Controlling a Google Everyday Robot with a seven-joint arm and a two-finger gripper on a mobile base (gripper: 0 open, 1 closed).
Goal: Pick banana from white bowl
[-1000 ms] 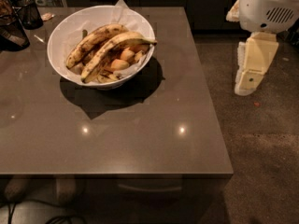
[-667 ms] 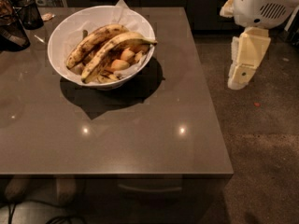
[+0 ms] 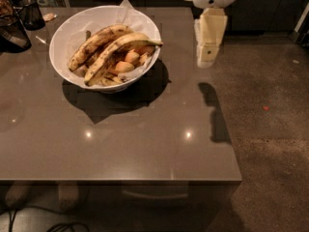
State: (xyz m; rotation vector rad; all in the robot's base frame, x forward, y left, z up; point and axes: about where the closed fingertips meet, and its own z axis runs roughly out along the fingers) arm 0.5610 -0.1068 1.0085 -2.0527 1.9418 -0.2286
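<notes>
The white bowl point(image 3: 67, 33) stands on the grey table at the back left. The banana point(image 3: 120, 47) lies across the bowl's contents, long and curved, with its thin stem pointing right over the rim. A shorter, browner banana point(image 3: 99, 40) lies just behind it. My gripper point(image 3: 206, 62) hangs from the white arm at the top right. It is above the table's right side, well to the right of the bowl and touching nothing.
Small peach-coloured pieces point(image 3: 124, 65) and white paper point(image 3: 126, 6) lie in the bowl. A black cup point(image 3: 31, 13) and a dark object point(image 3: 9, 33) stand at the far left. The table's right edge point(image 3: 227, 129) borders open floor.
My arm and gripper have moved left, from over the floor beside the table to above the table's right side, closer to the bowl. The bowl and bananas have not moved.
</notes>
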